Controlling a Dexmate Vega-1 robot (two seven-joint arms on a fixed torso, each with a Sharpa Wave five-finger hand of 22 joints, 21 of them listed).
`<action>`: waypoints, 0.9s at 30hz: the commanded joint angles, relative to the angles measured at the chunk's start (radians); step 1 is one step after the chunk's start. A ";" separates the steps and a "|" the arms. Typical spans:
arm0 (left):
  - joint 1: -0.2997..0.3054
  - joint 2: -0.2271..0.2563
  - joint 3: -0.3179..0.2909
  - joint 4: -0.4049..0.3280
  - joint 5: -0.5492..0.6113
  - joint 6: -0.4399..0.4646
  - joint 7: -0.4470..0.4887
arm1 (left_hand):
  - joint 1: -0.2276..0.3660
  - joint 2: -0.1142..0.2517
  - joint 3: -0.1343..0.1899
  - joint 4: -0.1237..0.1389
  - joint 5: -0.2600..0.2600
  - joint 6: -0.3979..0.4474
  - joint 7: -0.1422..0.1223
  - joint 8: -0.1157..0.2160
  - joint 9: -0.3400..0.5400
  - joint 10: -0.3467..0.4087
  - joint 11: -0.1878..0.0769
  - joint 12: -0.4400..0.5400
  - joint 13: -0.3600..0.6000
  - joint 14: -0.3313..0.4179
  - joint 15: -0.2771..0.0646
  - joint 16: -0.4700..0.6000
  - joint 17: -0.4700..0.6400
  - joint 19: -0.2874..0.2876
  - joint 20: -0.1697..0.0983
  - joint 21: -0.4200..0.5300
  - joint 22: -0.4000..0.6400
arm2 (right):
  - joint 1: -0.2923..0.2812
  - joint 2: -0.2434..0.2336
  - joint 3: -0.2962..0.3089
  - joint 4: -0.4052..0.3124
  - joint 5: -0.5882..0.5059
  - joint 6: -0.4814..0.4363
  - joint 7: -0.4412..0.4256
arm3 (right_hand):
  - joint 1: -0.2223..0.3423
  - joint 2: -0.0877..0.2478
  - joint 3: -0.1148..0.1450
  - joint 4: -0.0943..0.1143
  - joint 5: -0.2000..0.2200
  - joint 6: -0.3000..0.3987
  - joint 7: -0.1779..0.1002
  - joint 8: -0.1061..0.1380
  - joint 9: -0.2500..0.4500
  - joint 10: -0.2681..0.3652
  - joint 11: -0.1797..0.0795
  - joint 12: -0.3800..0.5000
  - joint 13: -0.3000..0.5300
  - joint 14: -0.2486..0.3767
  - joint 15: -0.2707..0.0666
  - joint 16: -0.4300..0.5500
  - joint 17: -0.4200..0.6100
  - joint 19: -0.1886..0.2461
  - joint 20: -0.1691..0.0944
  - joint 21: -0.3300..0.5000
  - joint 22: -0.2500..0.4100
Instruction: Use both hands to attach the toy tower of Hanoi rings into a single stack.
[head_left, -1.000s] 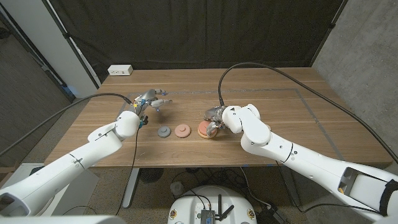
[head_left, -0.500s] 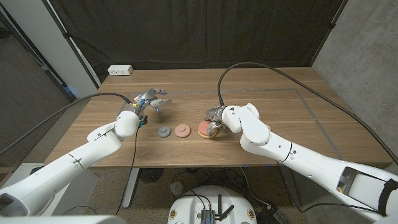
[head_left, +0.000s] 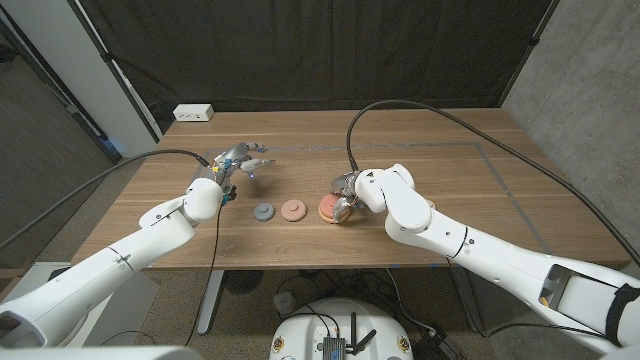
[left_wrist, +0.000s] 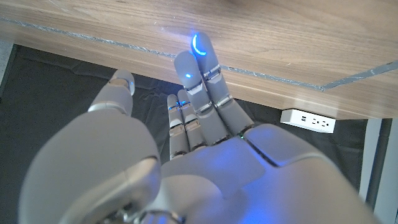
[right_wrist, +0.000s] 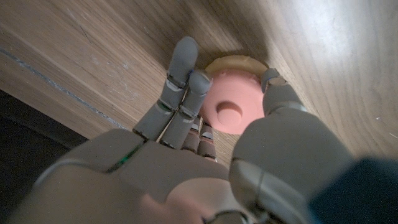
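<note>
Since the earlier frames my right robot hand (head_left: 345, 193) has shifted only slightly; the rings have not moved. It now grips the stacked pink-on-yellow ring pair (right_wrist: 233, 99), fingers on one side and thumb on the other, to steady it as the base. The small pink ring (head_left: 292, 210) and grey ring (head_left: 263, 212) lie at its 9 o'clock on the tabletop (head_left: 450, 170). My left robot hand (head_left: 238, 162) hovers at their 11 o'clock, fingers spread, holding nothing, ready to fetch.
</note>
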 joint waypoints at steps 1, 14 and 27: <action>0.003 0.001 -0.005 0.002 -0.004 -0.004 0.003 | -0.005 0.006 0.009 0.002 0.002 0.009 0.001 0.000 0.005 0.009 0.004 -0.003 0.003 -0.002 -0.059 0.010 0.004 -0.003 -0.095 0.007 -0.001 | -0.006 0.005 0.012 -0.003 -0.072 0.046 0.037 | -0.005 -0.007 -0.006 -0.001 -0.007 -0.009 0.003 0.001 0.000 -0.008 0.003 0.001 -0.004 -0.010 -0.045 -0.014 -0.006 -0.002 -0.066 -0.001 0.003; 0.008 0.003 -0.009 -0.003 -0.005 -0.003 0.007 | -0.003 0.007 0.013 0.001 0.003 0.008 0.002 -0.001 0.005 0.010 0.002 -0.004 0.003 -0.004 -0.059 0.012 0.003 -0.005 -0.095 0.012 -0.002 | -0.030 0.019 0.045 -0.007 -0.090 0.073 0.058 | -0.007 -0.011 -0.019 -0.004 -0.028 -0.050 0.012 0.001 -0.006 -0.038 0.015 0.004 -0.026 -0.018 -0.045 -0.036 -0.016 -0.017 -0.065 -0.016 0.002; 0.018 0.005 -0.015 -0.008 -0.010 -0.004 0.012 | -0.001 0.010 0.017 0.000 0.005 0.011 0.004 0.000 0.005 0.011 0.004 -0.003 0.005 -0.005 -0.059 0.013 0.002 -0.008 -0.095 0.015 -0.003 | -0.065 0.014 0.089 -0.044 -0.099 0.063 0.071 | -0.003 -0.006 -0.033 -0.004 -0.043 -0.034 0.006 0.016 -0.010 -0.020 0.008 0.018 -0.044 -0.015 -0.045 -0.049 -0.038 -0.010 -0.067 -0.019 0.003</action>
